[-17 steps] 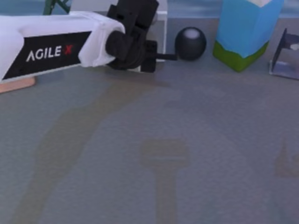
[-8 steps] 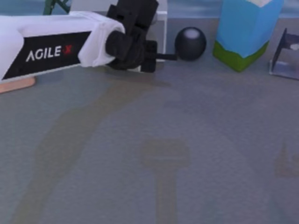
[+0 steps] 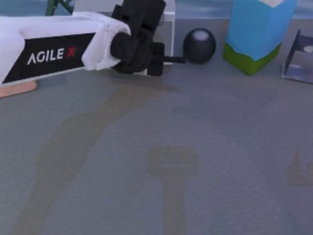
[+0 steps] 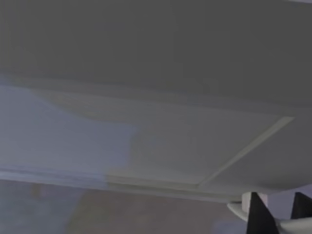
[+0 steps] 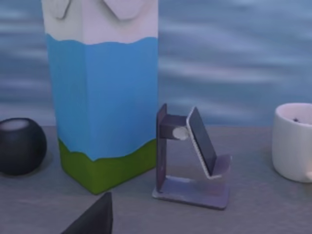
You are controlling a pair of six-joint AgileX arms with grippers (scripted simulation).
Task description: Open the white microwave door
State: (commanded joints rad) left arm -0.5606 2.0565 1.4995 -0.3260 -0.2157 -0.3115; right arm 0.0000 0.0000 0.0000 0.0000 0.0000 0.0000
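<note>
The boxy white-grey microwave (image 3: 168,19) sits at the grey worktop's (image 3: 195,161) far edge, left of centre. My left arm, lettered "AGILE X", holds its black claw (image 3: 168,59) at the microwave's front; its opening can't be told

The left arm (image 3: 54,49) is a white, boxy link bearing a black panel with white "AGILE" lettering and a red X. Its rounded black wrist leads to a blocky black end effector (image 3: 146,19).
</note>
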